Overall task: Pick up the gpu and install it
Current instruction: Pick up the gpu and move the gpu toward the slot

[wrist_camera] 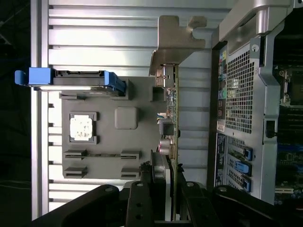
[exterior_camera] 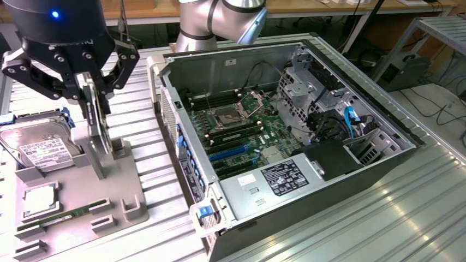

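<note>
Ribbed metal bench [exterior_camera: 407, 218] runs under everything. Nearest me, my jaws are drawn narrow and clamped on the top edge of the graphics card [exterior_camera: 96, 128]. It stands on edge at the grey holder [exterior_camera: 109, 202], just beside the hard drive [exterior_camera: 40, 150]; I cannot tell whether its lower edge is clear of the holder. I judge this the pick-up step, the install not yet begun. Its long axis lies level, roughly parallel to the slotted back wall of the computer case [exterior_camera: 240, 229], and its silver bracket [wrist_camera: 176, 42] caps the end away from my grip. Farther off, blue slots [exterior_camera: 229, 154] lie inside the open case. Reaching one calls, I think, for a straight lift, about a quarter turn, and careful lining-up.
</note>
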